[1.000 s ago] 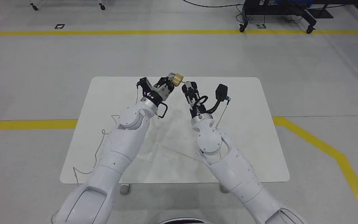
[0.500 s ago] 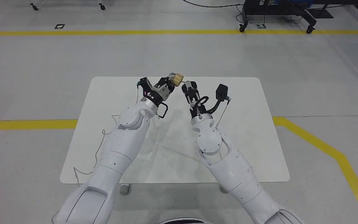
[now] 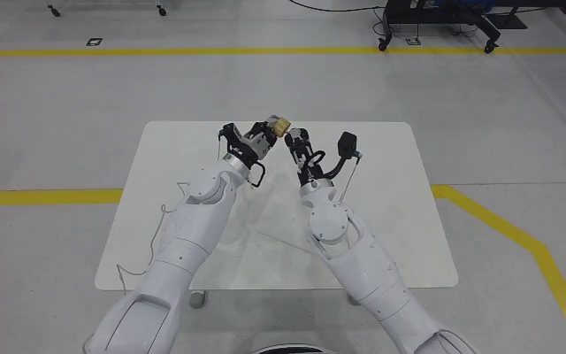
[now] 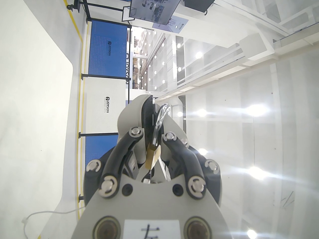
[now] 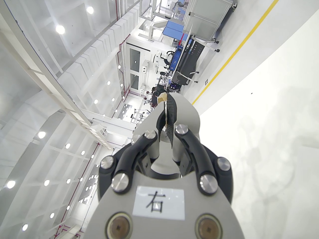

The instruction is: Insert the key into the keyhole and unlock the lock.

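Note:
My left gripper (image 3: 268,130) is held above the far middle of the white table (image 3: 398,203), shut on a padlock (image 3: 278,125) with a brass body. In the left wrist view the padlock's silver shackle (image 4: 161,115) sits between the fingers (image 4: 132,115) and the brass body (image 4: 152,155) lies nearer the palm. Just right of it my right gripper (image 3: 296,141) is shut on a small key. The right wrist view shows that key (image 5: 163,105) edge-on, pinched at the fingertips (image 5: 184,110) of the right gripper (image 5: 165,101). In the top view, key and padlock are touching.
A thin white cable (image 3: 162,226) trails over the table's left side. Yellow lines (image 3: 265,51) mark the floor around the table. A black wheeled frame (image 3: 442,22) stands far back at the right.
My right gripper has shifted slightly left with the key, closer to the padlock. The left gripper and padlock have barely moved.

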You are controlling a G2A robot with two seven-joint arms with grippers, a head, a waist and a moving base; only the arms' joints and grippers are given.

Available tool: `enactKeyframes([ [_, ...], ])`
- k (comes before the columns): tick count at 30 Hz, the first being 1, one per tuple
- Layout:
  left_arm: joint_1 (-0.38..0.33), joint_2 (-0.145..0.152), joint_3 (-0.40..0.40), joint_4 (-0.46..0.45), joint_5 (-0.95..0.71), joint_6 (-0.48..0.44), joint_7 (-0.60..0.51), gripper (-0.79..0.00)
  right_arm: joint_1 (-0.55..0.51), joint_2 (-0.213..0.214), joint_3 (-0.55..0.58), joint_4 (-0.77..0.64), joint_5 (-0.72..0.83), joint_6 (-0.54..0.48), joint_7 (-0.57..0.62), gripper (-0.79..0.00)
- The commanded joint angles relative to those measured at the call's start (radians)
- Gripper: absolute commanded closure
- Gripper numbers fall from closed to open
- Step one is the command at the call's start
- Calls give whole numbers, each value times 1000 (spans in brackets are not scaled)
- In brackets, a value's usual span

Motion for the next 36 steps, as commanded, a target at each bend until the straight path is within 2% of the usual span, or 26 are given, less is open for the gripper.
enactKeyframes([
  [1,-1,-1,-2,3,-10,5,-6,0,-1,-1,2,1,-3,0,1,0],
  [20,-20,-2,-10,35,-8,23,-38,0,-32,-7,37,-21,-32,-36,-10,0],
  [25,12,6,-27,-13,33,-4,1,0,-40,-6,44,-29,-21,-47,9,0],
  [29,36,14,-48,-43,13,-8,-72,0,-68,-1,87,-60,9,-67,40,0],
  [36,48,30,-68,-36,74,-84,-192,0,-113,4,113,-106,-8,-95,68,0],
])
